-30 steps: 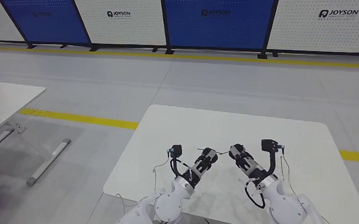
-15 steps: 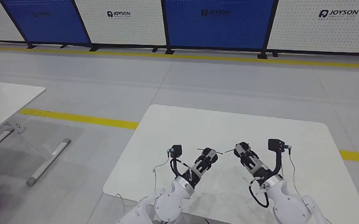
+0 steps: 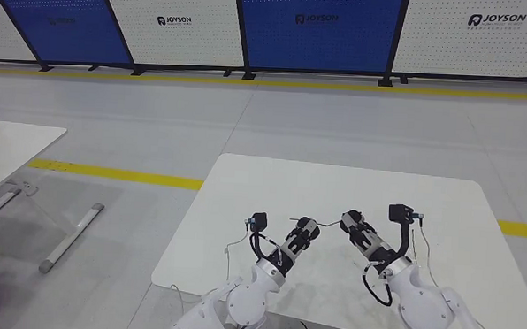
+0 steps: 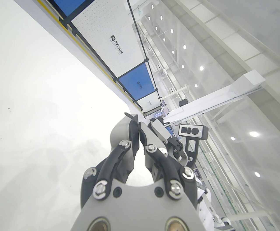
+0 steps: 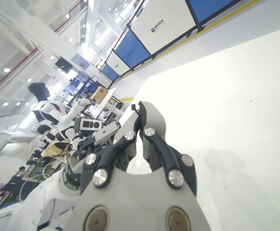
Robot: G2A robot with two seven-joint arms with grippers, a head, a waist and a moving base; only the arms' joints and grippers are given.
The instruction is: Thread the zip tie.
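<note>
Between two ribbed claws (image 3: 313,225) (image 3: 344,220) runs a thin black zip tie (image 3: 330,224).

The zip tie (image 3: 330,224) shows too thin from above to tell whether it is threaded, most of it hidden inside the clamped left gripper (image 4: 138,125) and right gripper (image 5: 139,114)

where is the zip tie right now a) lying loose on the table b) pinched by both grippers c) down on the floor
b: the zip tie spans the short gap between the left gripper and the right gripper, and both are shut on it.
</note>
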